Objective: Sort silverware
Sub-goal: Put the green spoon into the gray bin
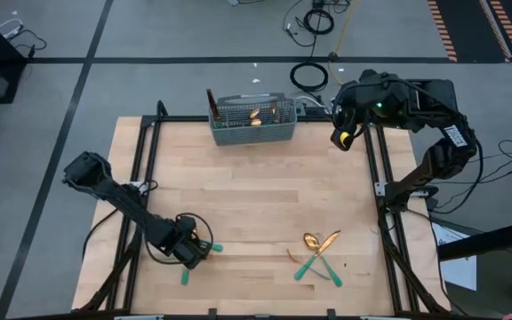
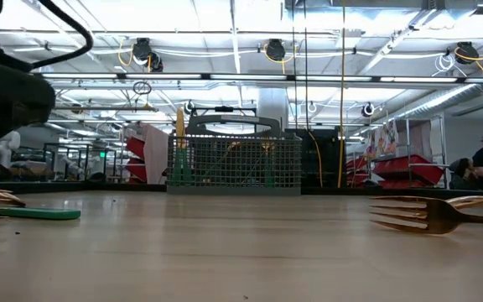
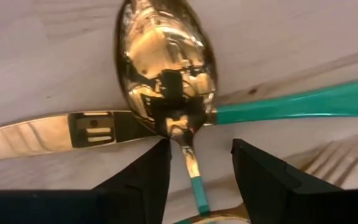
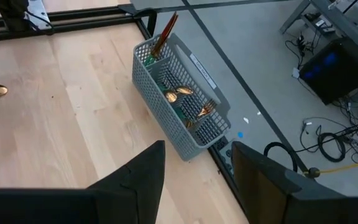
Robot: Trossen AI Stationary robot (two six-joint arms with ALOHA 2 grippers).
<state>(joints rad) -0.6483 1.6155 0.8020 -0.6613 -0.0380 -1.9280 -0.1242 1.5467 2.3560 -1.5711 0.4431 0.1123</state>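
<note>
My left gripper (image 1: 194, 251) is low over the table's near left part, open. In the left wrist view its fingers (image 3: 148, 177) stand on either side of a gold spoon's neck (image 3: 188, 155) without touching it. The spoon's bowl (image 3: 166, 62) lies across a knife with a gold blade (image 3: 36, 135) and a teal handle (image 3: 303, 106). Fork tines (image 3: 334, 165) show beside them. A second cluster of silverware (image 1: 318, 256) lies near right, with a fork (image 2: 426, 215) resting flat on the table. My right gripper (image 1: 340, 140) waits open near the far right edge.
The grey mesh caddy (image 1: 254, 122) stands at the table's far edge, with gold pieces (image 4: 180, 94) inside and a brown stick (image 4: 165, 34) upright in one end. Bare wood (image 1: 256, 196) lies between the caddy and both clusters. Black frame rails (image 1: 376, 187) run along the table's sides.
</note>
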